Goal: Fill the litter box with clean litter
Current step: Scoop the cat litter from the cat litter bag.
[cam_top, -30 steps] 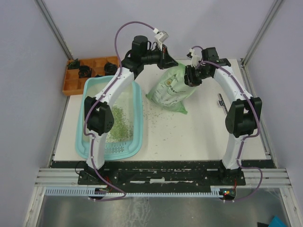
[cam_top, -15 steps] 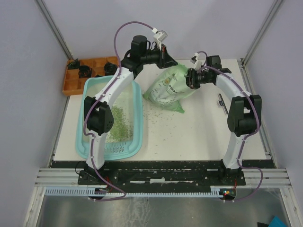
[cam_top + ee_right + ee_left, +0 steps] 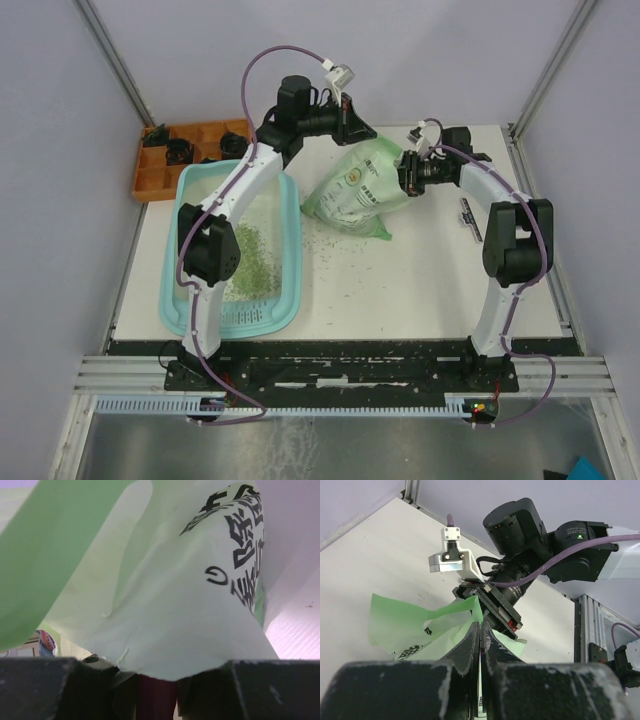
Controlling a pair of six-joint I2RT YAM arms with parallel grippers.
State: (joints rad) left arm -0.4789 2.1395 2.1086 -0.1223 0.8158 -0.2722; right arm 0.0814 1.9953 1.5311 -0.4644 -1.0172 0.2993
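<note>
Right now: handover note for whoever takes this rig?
Grippers: left gripper shut on the bag top edge; right gripper shut on a dark red object.
Bag rests on the table, right of the litter box.
Done: some litter in the box, floor partly bare; stray granules on the table.
Left: pour more in.

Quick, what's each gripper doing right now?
Left gripper: closed, pinching the bag at its top edge.
Right gripper: closed on a dark red object.
</note>
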